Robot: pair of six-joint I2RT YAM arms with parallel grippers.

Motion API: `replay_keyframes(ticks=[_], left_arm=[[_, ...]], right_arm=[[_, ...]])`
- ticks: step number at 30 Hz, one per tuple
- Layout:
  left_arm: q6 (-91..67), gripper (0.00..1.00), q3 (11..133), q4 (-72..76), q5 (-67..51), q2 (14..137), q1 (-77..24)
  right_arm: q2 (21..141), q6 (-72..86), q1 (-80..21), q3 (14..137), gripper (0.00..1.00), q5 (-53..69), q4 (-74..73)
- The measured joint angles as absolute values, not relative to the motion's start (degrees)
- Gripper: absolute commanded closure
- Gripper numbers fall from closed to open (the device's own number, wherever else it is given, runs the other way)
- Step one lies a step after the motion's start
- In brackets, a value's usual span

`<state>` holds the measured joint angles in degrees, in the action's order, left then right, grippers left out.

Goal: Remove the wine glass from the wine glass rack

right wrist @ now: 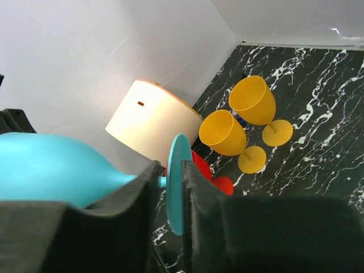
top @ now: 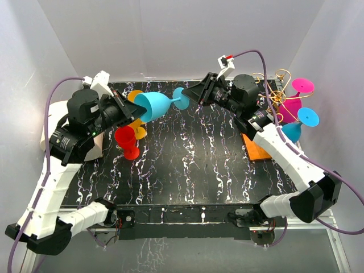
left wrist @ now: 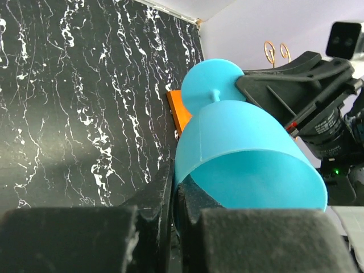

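Observation:
A blue wine glass (top: 156,105) hangs level in the air between my two grippers, off the wine glass rack. My left gripper (top: 132,108) is shut on the rim of its bowl (left wrist: 244,142), one finger inside and one outside. My right gripper (top: 192,94) is opening around its round foot (right wrist: 177,187). The rack stands at the back right, with an orange base plate (top: 256,149) and gold wire hooks (top: 274,85). A magenta glass (top: 293,105) and a second blue glass (top: 297,126) hang on it. The base also shows in the left wrist view (left wrist: 179,111).
Two yellow glasses (top: 136,128) and a red glass (top: 126,141) stand on the black marbled table under the left gripper. They also show in the right wrist view, yellow (right wrist: 250,102) and red (right wrist: 213,173). A cream cylinder (right wrist: 151,122) stands at the far left. White walls enclose the table.

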<state>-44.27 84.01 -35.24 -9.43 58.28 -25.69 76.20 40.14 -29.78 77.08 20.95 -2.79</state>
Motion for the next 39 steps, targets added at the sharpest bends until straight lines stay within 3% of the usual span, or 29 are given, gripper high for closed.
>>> replay_keyframes(ticks=[2, 6, 9, 20, 32, 39], left_arm=[[-43.3, 1.0, 86.3, -37.5, -8.3, 60.0, -25.7], [-41.2, 1.0, 92.0, -41.9, -5.8, 63.7, -25.7], [-39.5, 1.0, 96.2, -44.9, -3.6, 66.5, -25.7], [-33.4, 1.0, 109.5, -58.3, 5.0, 86.9, -25.7], [-27.7, 1.0, 126.0, -64.8, 12.6, 114.7, -25.7], [-26.3, 0.98, 133.1, -66.6, 15.0, 123.3, -25.7]], right_arm=[[76.2, 38.8, -29.9, 77.1, 0.45, 20.1, -2.9], [75.9, 32.8, -29.9, 77.2, 0.13, 14.9, -3.7], [74.3, 29.0, -29.9, 77.3, 0.04, 10.0, -5.5], [61.8, 14.3, -29.9, 82.1, 0.02, -8.8, -8.8], [51.0, 10.9, -29.9, 79.8, 0.02, -12.3, -9.3], [49.5, 10.1, -29.9, 79.7, 0.02, -12.8, -11.3]])
